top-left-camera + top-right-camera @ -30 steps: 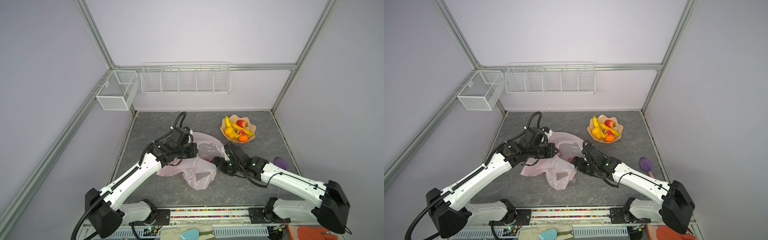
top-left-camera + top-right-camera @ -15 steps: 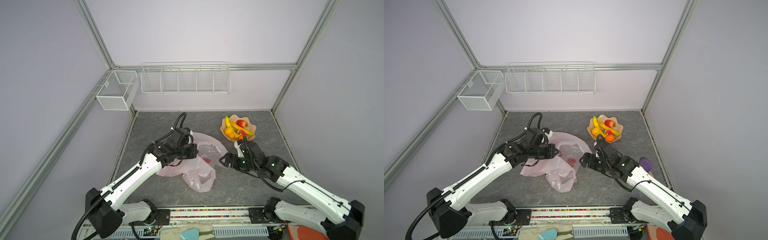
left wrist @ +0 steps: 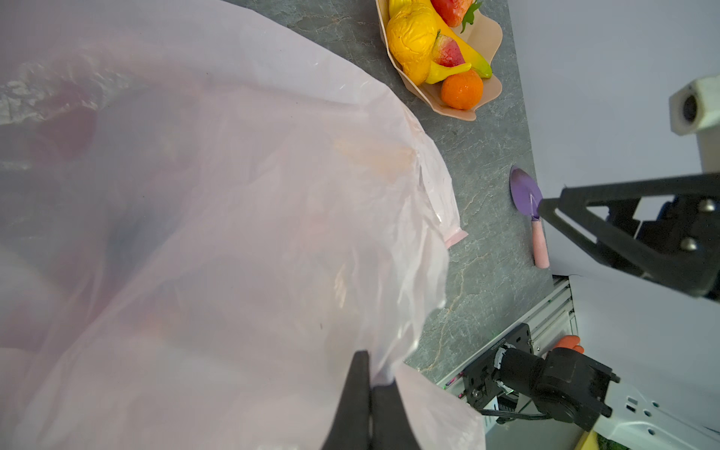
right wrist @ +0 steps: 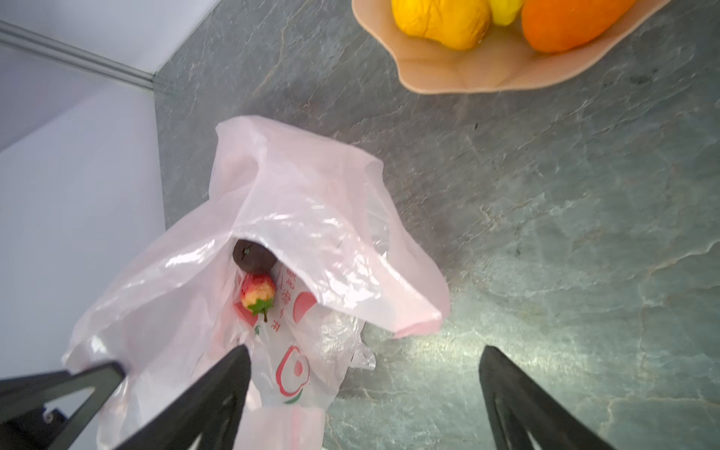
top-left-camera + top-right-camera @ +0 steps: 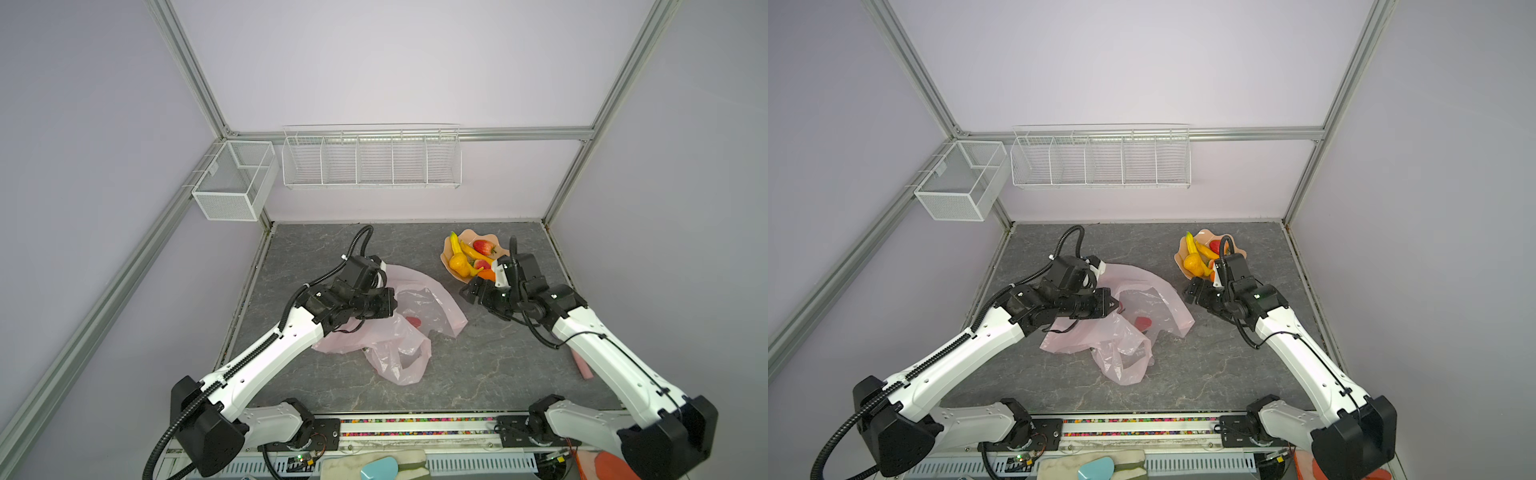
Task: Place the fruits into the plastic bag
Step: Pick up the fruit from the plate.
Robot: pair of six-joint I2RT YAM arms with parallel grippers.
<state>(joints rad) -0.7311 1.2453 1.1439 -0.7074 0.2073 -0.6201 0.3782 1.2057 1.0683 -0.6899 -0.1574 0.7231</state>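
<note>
Mid-task: left gripper (image 3: 370,383) is pinched shut on the plastic bag (image 5: 419,297) rim, lifting its mouth. A strawberry (image 4: 257,290) and a dark fruit (image 4: 253,257) lie inside. Right gripper (image 4: 364,350) is empty, jaws wide, between the bag and the bowl (image 4: 467,74) at the bag's 2 o'clock. Next we'd reach for the tangerine (image 3: 461,89). The purple trowel (image 3: 526,193) toward 3 o'clock blocks nothing.

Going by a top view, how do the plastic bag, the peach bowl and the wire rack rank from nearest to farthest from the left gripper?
1. plastic bag: pinched in the shut left gripper.
2. peach bowl: farther back, to the right.
3. wire rack: mounted high at the back.
</note>
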